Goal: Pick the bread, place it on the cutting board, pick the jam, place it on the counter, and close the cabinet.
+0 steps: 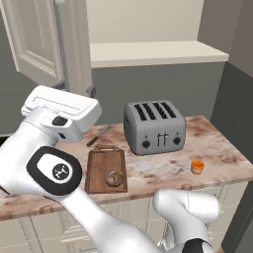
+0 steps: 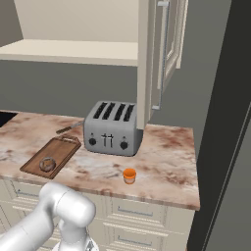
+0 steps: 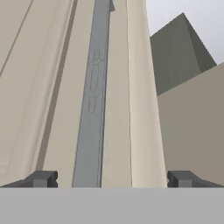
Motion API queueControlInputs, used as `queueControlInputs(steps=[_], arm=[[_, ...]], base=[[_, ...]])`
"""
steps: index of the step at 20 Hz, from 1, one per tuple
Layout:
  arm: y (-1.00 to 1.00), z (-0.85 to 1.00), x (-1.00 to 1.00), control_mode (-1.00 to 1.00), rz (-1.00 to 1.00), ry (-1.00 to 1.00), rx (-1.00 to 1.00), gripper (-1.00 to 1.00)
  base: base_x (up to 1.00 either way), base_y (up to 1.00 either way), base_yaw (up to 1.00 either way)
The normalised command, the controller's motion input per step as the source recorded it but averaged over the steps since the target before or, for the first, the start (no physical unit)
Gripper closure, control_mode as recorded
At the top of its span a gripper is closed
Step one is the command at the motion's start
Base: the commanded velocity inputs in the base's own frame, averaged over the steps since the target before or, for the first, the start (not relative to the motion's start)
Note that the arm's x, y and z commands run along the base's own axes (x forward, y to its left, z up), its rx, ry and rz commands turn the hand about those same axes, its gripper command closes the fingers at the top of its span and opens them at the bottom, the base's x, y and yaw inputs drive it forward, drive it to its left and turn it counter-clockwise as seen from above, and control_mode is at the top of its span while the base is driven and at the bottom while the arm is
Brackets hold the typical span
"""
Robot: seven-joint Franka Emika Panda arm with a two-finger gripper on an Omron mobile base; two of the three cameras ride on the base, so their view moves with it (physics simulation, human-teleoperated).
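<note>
Grey four-slot toaster [image 1: 154, 127] upright on bench; knife [image 1: 98, 136] flat beside it, both well below hand.

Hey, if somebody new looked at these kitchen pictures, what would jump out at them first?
The silver toaster at the middle of the marbled counter draws the eye first, with the bread on the cutting board to its left and the orange jam near the front edge. Above, the cabinet door hangs open, and the open end effector faces its metal handle.

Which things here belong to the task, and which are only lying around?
Belonging to the job:
bread
cutting board
jam
counter
cabinet
gripper, open, facing the cabinet door's edge

Just lying about:
toaster
knife
</note>
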Motion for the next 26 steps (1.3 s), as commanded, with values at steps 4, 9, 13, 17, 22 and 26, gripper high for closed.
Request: queueControlInputs(steps=[4, 9, 13, 17, 22, 26], arm=[[-0.26, 0.01, 0.32, -1.0, -0.02, 0.0, 0.0, -1.0], [-0.29, 0.02, 0.33, -1.0, -0.01, 0.0, 0.0, -1.0], [-0.28, 0.0, 0.36, -1.0, 0.0, 0.0, 0.0, -1.0], [-0.3, 0.01, 0.47, -1.0, 0.0, 0.0, 0.0, -1.0], [-0.3, 0.0, 0.45, -1.0, 0.0, 0.0, 0.0, -1.0], [-0.26, 0.0, 0.55, -1.0, 0.03, 0.0, 0.0, -1.0]], base=[[0.0, 0.0, 0.0], [0.0, 0.0, 0.0], [0.0, 0.0, 0.0], [0.0, 0.0, 0.0], [0.0, 0.0, 0.0], [0.0, 0.0, 0.0]])
